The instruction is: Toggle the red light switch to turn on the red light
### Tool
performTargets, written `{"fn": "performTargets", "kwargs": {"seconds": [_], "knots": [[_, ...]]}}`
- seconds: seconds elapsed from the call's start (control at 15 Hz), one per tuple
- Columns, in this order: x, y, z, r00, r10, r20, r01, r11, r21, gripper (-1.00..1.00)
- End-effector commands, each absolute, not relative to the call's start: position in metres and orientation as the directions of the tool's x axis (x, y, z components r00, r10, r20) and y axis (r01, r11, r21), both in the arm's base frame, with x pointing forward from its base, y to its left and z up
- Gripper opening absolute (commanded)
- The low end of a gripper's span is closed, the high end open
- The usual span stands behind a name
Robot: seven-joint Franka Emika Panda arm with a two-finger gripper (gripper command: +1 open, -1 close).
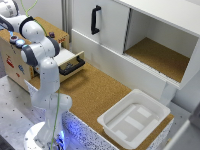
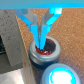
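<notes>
Gripper [image 2: 41, 41] fingers nearly closed, tips above the red light switch [image 2: 45, 50]; holding nothing, blue button [image 2: 62, 75] beside.

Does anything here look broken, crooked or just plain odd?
Nothing looks damaged or spilled. The wooden box's drawer stands pulled open, and the white cabinet's sliding door is pushed aside. The pincer is nearly closed, its tips above the red button.
</notes>
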State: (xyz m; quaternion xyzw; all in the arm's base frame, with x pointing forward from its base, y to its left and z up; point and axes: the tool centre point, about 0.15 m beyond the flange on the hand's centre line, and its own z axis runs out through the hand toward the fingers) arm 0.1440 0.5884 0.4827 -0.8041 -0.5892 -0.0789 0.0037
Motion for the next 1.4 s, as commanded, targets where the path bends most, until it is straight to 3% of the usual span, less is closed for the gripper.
{"fn": "performTargets", "kwargs": {"seconds": [0.0, 0.8, 1.33], "knots": [[0.172, 0.64, 0.473, 0.337, 0.94, -0.051, 0.937, -0.33, 0.117, -1.0], [0.16, 0.635, 0.444, 0.33, 0.937, -0.111, 0.942, -0.319, 0.108, -1.0], [0.159, 0.63, 0.507, 0.35, 0.935, -0.056, 0.928, -0.338, 0.158, -1.0]]}}
